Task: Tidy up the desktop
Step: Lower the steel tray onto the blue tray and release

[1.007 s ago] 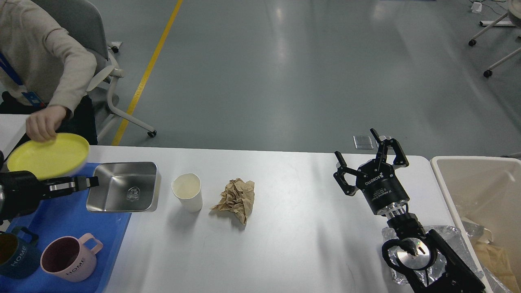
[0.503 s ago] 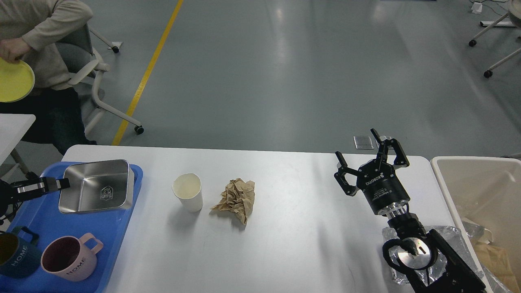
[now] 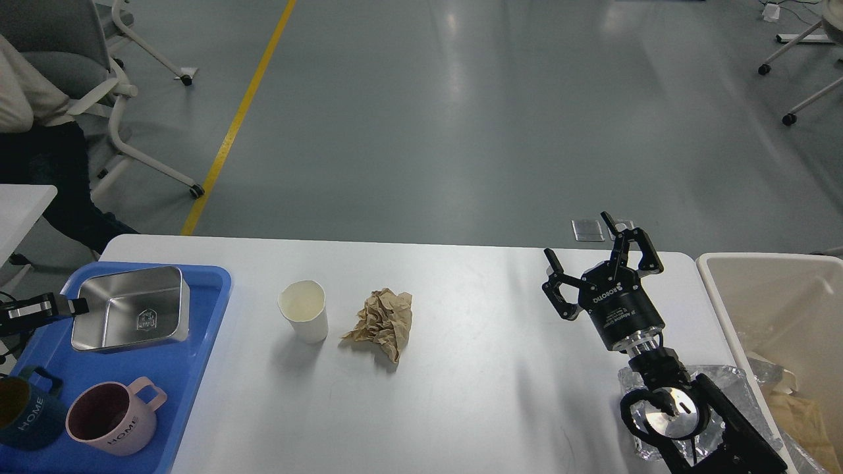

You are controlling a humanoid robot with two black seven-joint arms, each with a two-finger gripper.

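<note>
The white desktop [image 3: 474, 395] holds an upright white paper cup [image 3: 303, 309] and a crumpled brown paper ball [image 3: 382, 321] just right of it, both near the middle. My left gripper [image 3: 62, 307] is at the far left, shut on the left rim of a square steel container [image 3: 128, 316] that is held above the blue tray [image 3: 191, 368]. My right gripper [image 3: 578, 237] is open and empty above the right part of the desktop, well to the right of the paper ball.
The blue tray holds a pink mug [image 3: 112, 418] and a dark blue mug [image 3: 23, 411]. A beige bin [image 3: 714, 289] with paper inside stands off the right end. Crumpled clear plastic [image 3: 731, 385] lies by my right arm. A seated person [image 3: 26, 105] is at far left.
My left gripper has carried the steel container leftward from the tray's edge to above the blue tray. The person took the yellow plate away, out of view. The right arm barely moved.
</note>
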